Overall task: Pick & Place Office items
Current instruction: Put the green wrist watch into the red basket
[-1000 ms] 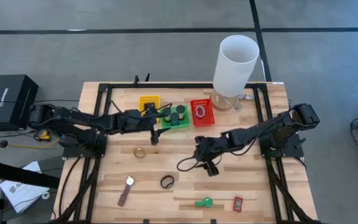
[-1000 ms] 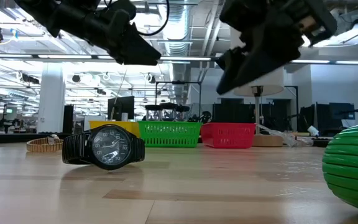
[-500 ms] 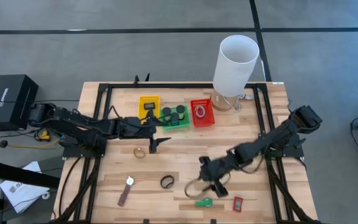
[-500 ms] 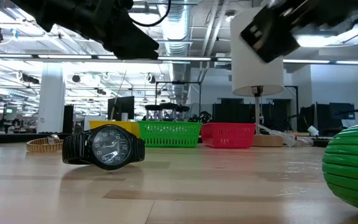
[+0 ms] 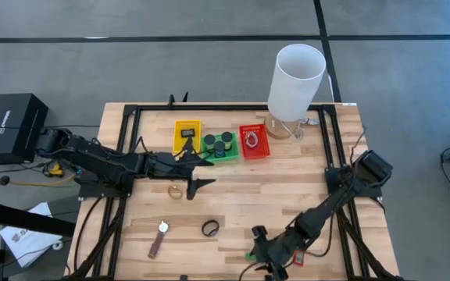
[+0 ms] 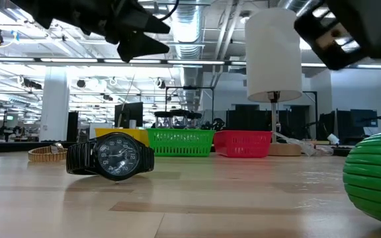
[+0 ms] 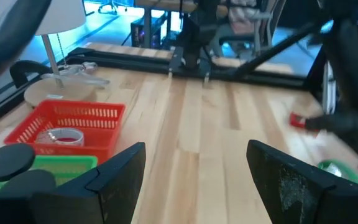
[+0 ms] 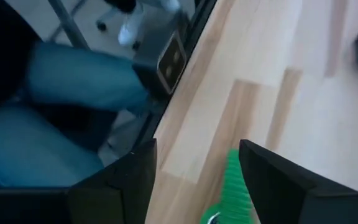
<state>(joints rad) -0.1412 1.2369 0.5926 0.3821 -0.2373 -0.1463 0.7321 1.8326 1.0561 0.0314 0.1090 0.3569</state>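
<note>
My right gripper (image 5: 266,254) is open and low over the green wristwatch (image 5: 250,255) near the table's near edge. In the right wrist view its fingers stand on either side of the wristwatch (image 8: 234,183) without visibly touching it. My left gripper (image 5: 208,173) is open and empty, in the air just near-side of the trays. A black wristwatch (image 5: 209,228) lies on its side on the table, and shows in the low view (image 6: 111,157). A thin ring (image 5: 176,191) and a brown strip (image 5: 156,246) lie on the left half. A small red rectangle (image 7: 297,121) lies beside the green wristwatch.
Yellow tray (image 5: 186,131), green tray (image 5: 220,148) with dark cylinders and red tray (image 5: 255,142) stand at the far middle. The tall white cylinder (image 5: 295,78) stands on its base at the far right. A black frame (image 5: 127,156) runs round the table.
My right gripper has swept from the table's middle toward the near edge and gone down to the green wristwatch, its arm stretching out along the table. My left gripper has drawn back a little from the trays toward the near side.
</note>
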